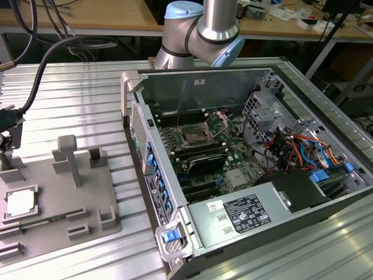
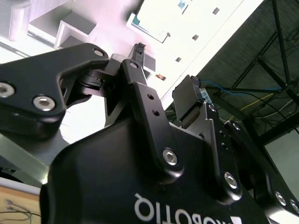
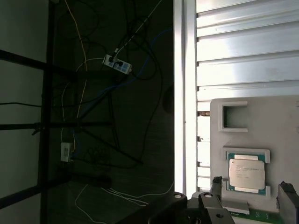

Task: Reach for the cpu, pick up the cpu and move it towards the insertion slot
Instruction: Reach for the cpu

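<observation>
The cpu (image 1: 20, 202) is a small silvery square chip lying in a recess at the near left of the grey tray (image 1: 87, 198). In the first wrist view the cpu (image 3: 246, 172) lies flat in its frame on the tray (image 3: 280, 116), and my gripper (image 3: 251, 192) hovers over it, open, with one dark fingertip on each side and nothing held. The second wrist view shows the open gripper (image 2: 163, 77) from behind, its black pads (image 2: 189, 100) apart. The insertion slot (image 1: 192, 137) is the metal-framed socket on the green board inside the computer case, far to the exterior view's right of the cpu.
The open computer case (image 1: 140, 76) lies on the ribbed aluminium table (image 1: 76, 87), with its power supply (image 1: 233, 216) and cable bundles (image 1: 291, 146) inside. Upright posts (image 1: 69, 157) rise from the tray. The arm's base (image 1: 204, 29) stands behind the case. A black cable (image 1: 41, 76) runs to the wrist.
</observation>
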You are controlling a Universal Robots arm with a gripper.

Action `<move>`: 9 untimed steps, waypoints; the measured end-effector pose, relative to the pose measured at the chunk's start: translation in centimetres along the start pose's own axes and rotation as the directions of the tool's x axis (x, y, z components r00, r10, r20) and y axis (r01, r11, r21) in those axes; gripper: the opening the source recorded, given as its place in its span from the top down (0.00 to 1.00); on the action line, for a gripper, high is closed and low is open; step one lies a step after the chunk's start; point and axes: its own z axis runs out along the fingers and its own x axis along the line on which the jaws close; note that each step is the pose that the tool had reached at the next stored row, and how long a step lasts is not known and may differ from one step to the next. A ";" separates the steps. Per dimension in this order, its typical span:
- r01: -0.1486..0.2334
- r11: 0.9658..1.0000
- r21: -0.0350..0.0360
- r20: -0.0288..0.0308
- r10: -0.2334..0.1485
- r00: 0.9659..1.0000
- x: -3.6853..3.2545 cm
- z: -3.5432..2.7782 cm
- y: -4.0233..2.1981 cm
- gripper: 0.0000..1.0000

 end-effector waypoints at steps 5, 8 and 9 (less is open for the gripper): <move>0.000 1.000 0.000 0.000 0.000 1.000 0.00 0.00 0.00 0.47; 0.000 1.000 0.001 0.000 0.000 1.000 0.00 0.00 0.00 0.34; 0.000 1.000 0.001 0.000 0.000 1.000 0.00 0.02 0.00 0.34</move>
